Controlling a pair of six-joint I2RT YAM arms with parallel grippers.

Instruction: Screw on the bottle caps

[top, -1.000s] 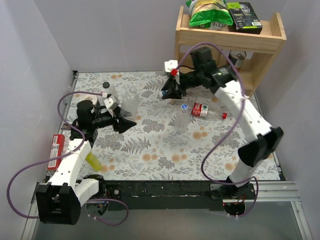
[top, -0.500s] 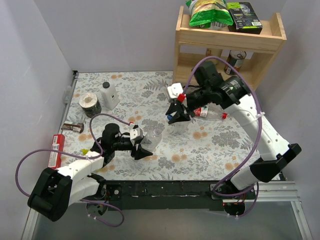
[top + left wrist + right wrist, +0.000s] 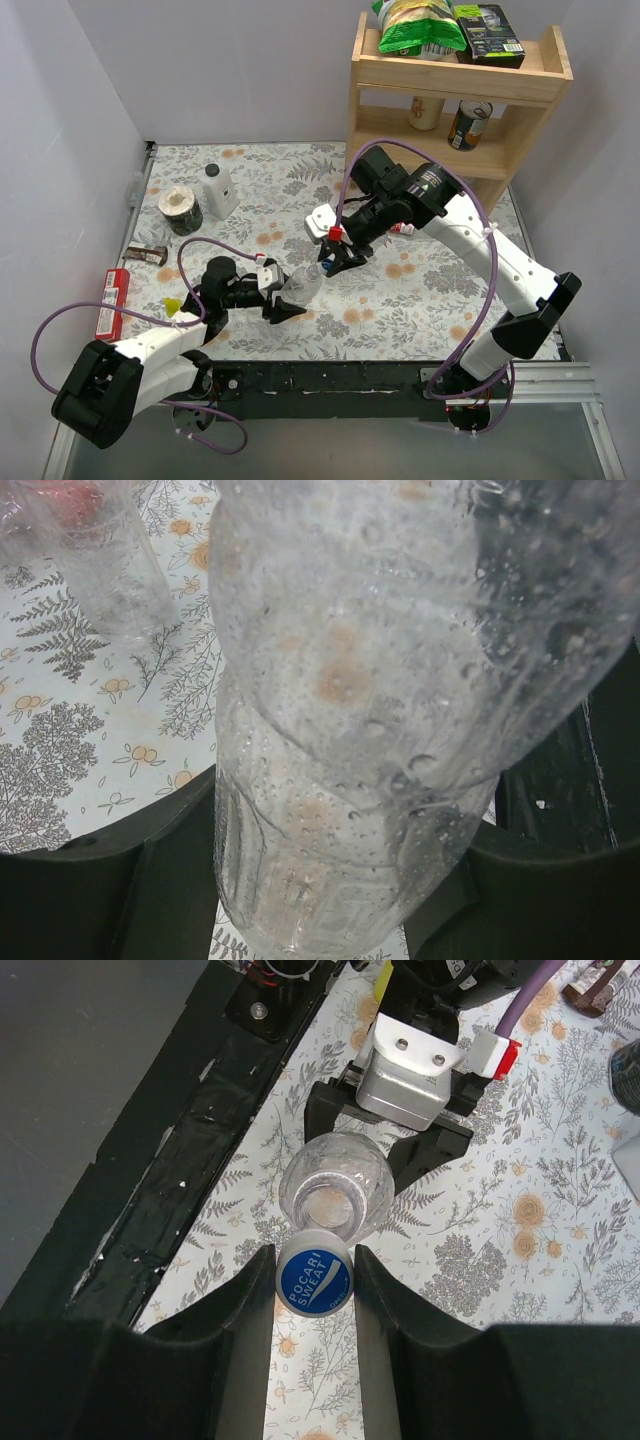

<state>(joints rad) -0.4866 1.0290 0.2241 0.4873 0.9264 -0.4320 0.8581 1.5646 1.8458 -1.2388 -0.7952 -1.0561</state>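
Claw work first: your right claw (image 3: 313, 1282) is clenched on the blue cap (image 3: 314, 1278), which is pinched between both fingers with its printed face toward the wrist camera. That cap sits right at the rim of the open mouth of a clear bottle (image 3: 335, 1188) — whether they touch, you cannot tell. Your left claw (image 3: 283, 298) is clamped around that bottle's body, holding it tilted with its neck toward the right claw, over the front part of the floral surface (image 3: 400, 300). Further out, a second clear bottle (image 3: 110, 570) shows beyond it in the left wrist view — and a white bottle (image 3: 217, 190) with a black cap stands well apart at the far left
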